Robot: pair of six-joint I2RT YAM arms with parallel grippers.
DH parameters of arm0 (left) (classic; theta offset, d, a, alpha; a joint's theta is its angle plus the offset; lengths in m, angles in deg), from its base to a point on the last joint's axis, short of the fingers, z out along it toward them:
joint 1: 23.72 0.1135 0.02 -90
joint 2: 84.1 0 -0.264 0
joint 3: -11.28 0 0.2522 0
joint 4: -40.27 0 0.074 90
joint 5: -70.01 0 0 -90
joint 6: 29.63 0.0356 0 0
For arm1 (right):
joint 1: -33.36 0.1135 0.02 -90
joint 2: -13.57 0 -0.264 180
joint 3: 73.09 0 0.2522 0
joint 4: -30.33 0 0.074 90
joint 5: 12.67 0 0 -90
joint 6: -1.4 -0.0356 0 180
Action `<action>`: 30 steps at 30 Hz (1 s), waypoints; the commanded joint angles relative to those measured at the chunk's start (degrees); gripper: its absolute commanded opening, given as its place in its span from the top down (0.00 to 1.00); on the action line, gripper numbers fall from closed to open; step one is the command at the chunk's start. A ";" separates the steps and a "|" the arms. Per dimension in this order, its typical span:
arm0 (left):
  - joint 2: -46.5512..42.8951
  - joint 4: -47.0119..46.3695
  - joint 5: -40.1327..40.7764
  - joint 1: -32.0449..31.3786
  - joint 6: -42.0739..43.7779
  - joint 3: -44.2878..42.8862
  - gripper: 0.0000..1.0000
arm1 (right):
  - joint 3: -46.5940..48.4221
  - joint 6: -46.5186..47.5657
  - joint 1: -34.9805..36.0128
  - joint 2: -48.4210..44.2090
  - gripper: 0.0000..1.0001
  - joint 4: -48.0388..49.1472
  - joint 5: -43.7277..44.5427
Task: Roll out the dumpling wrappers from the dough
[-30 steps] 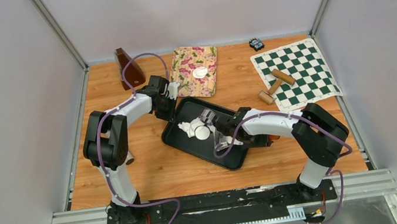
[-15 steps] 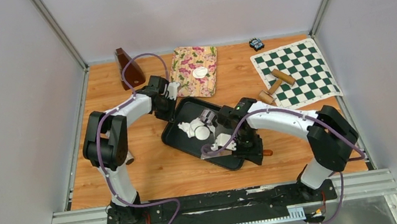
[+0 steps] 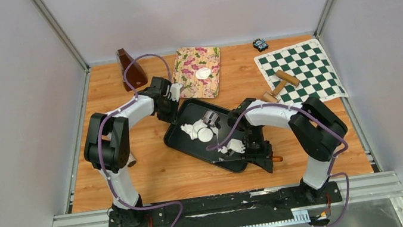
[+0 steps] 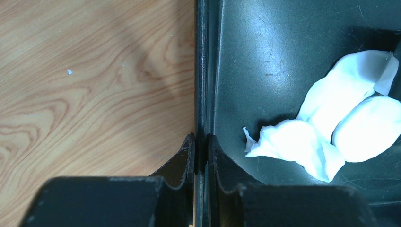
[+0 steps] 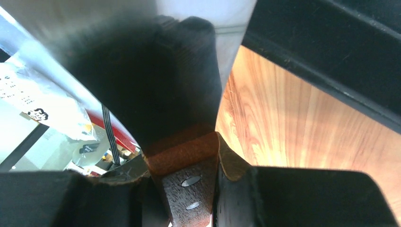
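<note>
Two arms (image 3: 126, 109) (image 3: 275, 116) work at one table (image 3: 154, 175). One tray (image 4: 265, 56), its rim pinched in the left claw (image 4: 199, 142). On it, just right of that claw, are one dough lump (image 4: 293, 142), one ring cutter (image 3: 210, 117) and one wrapper (image 3: 206, 134). A second wrapper (image 3: 203, 73) lies beyond the left claw on the single floral cloth (image 3: 188, 61). One spatula (image 5: 187, 208) is gripped in the right claw (image 5: 184, 161). Well beyond the right claw are one chessboard (image 3: 305, 59), bearing two or three wooden pieces (image 3: 287, 78) that are hard to separate, and one small black gadget (image 3: 260, 44). One metronome (image 3: 131, 70) stands beyond the left claw.
</note>
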 commanded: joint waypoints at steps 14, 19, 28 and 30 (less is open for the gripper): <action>-2.65 0.73 0.90 -0.17 1.63 0.66 1.00 | 1.29 -1.54 -5.13 4.80 1.00 7.68 8.93; -2.59 0.74 0.75 -0.17 1.68 0.65 1.00 | 3.74 -1.22 -6.41 6.09 1.00 9.48 10.14; -2.90 0.91 0.66 -0.17 1.63 0.64 1.00 | 10.87 -1.45 -7.68 11.23 1.00 10.99 13.35; -2.94 0.91 0.66 -0.17 1.63 0.65 1.00 | 11.56 -1.45 -8.20 11.23 1.00 11.09 14.50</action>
